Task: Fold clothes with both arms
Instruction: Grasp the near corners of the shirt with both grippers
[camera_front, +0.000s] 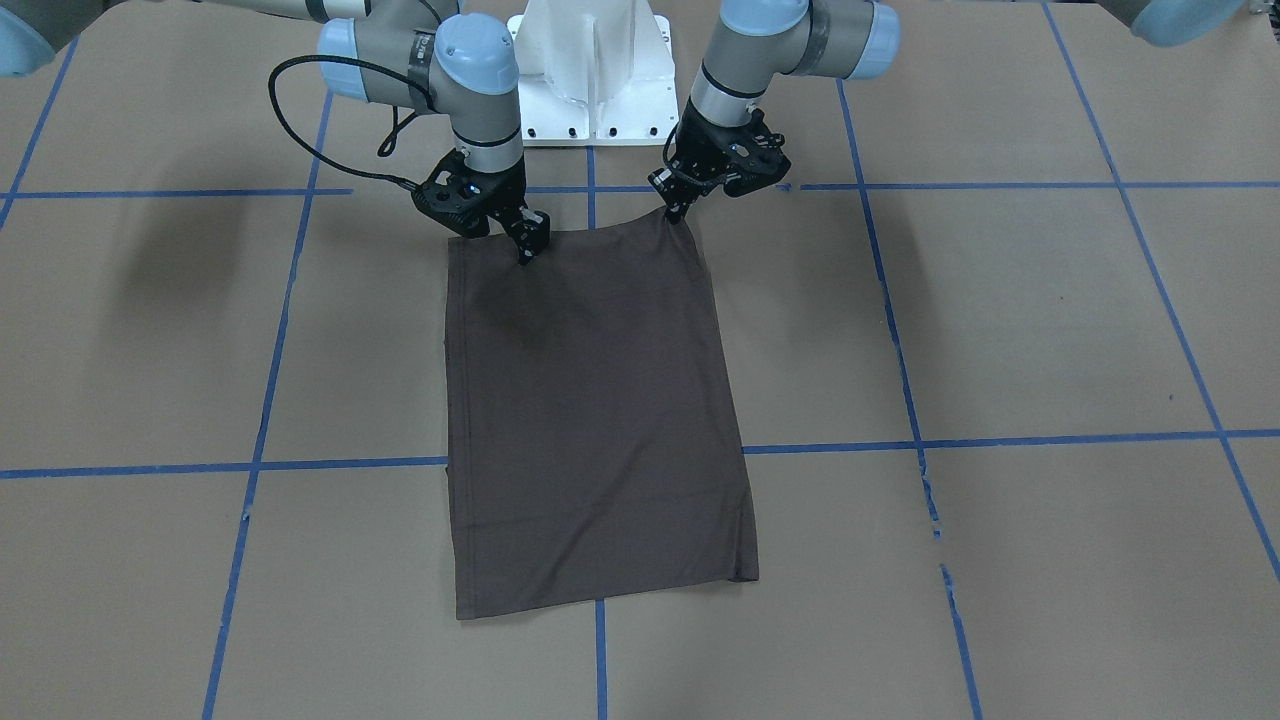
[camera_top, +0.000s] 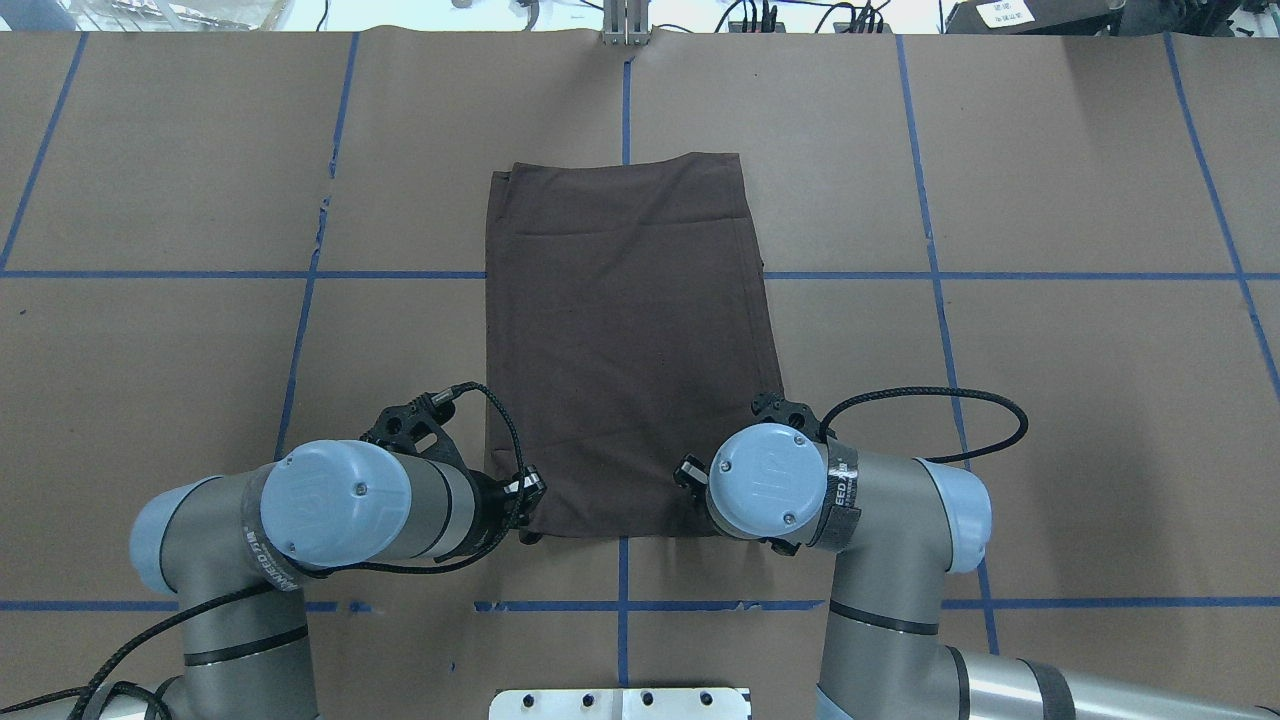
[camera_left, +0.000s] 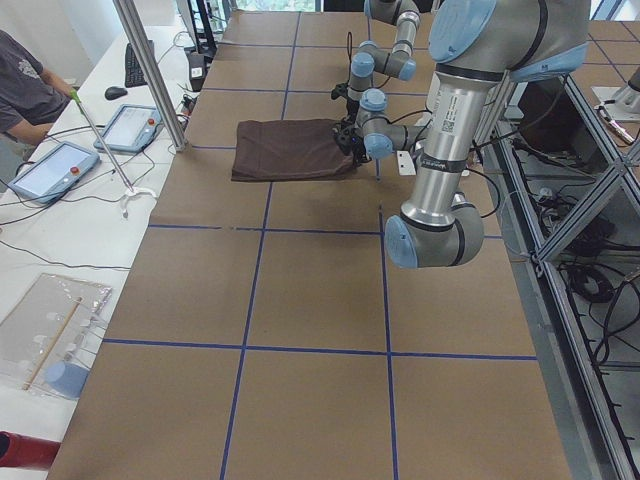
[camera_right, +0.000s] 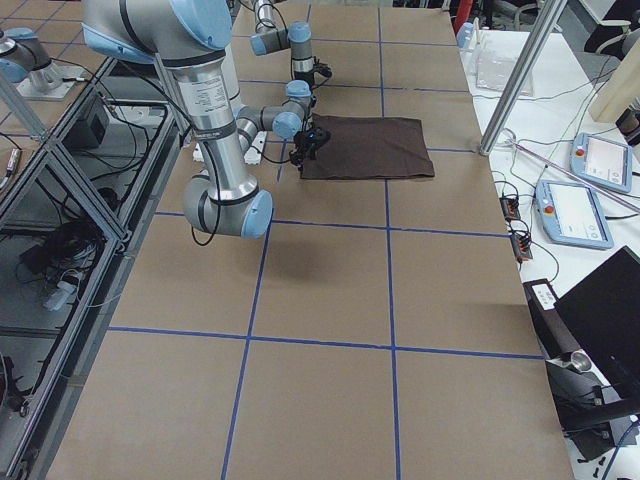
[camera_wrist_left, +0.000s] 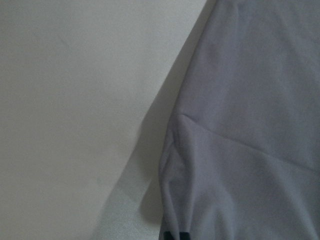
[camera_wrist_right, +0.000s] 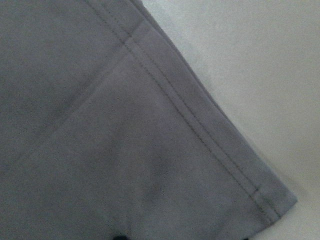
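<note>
The dark brown-grey T-shirt (camera_front: 600, 420) lies folded into a long flat rectangle (camera_top: 625, 330) in the middle of the table. Both grippers are at its edge nearest the robot base. My left gripper (camera_front: 678, 208) is shut on one near corner, and the cloth rises to a small peak there. My right gripper (camera_front: 525, 248) is still open, closing on the other near corner. The left wrist view shows a lifted fold of the shirt (camera_wrist_left: 240, 150). The right wrist view shows its stitched hem (camera_wrist_right: 200, 135). Collar and sleeves are hidden.
The white pedestal base (camera_front: 595, 80) stands just behind the grippers. Blue tape lines cross the brown table cover. A black cable (camera_top: 930, 400) loops off the right wrist. Tablets (camera_left: 55, 165), a metal post (camera_left: 150, 75) and a seated person (camera_left: 25, 85) are on the operators' side.
</note>
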